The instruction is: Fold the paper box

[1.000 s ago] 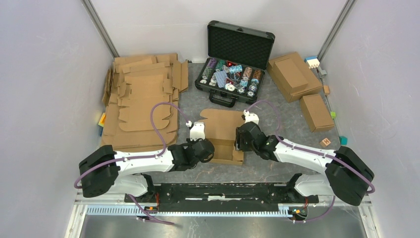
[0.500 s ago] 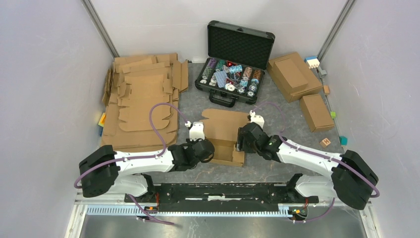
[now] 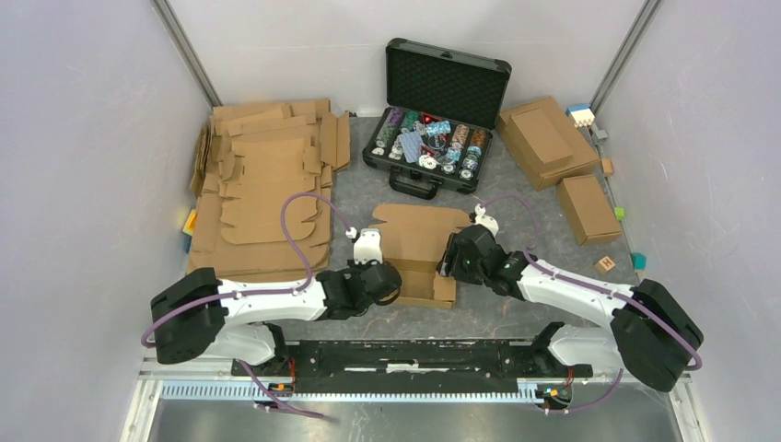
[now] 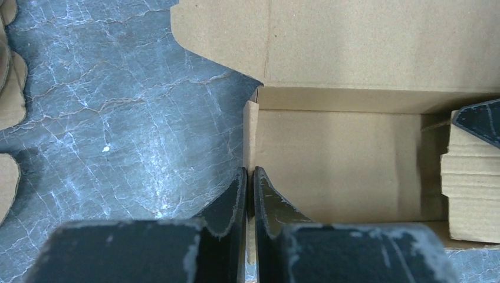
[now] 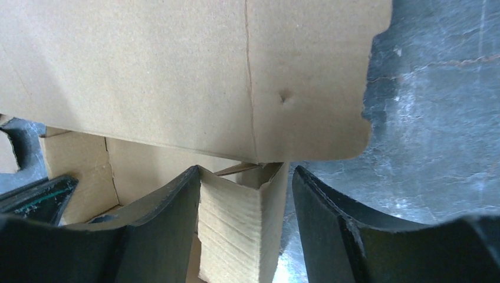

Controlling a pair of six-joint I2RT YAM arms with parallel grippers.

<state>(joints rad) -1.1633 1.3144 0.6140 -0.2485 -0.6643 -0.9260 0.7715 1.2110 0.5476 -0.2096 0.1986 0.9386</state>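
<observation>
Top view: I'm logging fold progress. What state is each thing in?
paper box: part folded, lid flap open
left gripper: shut on its wall
right gripper: open, astride opposite wall
case: open
blanks: flat, unfolded
big box: closed
small box: closed

No legible text — no labels, no numbers

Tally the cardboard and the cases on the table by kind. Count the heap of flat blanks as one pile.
paper box, part-folded: 1
closed cardboard boxes: 2, the wide box and the smaller box
pile of flat blanks: 1
black case, lid open: 1
Total: 5
</observation>
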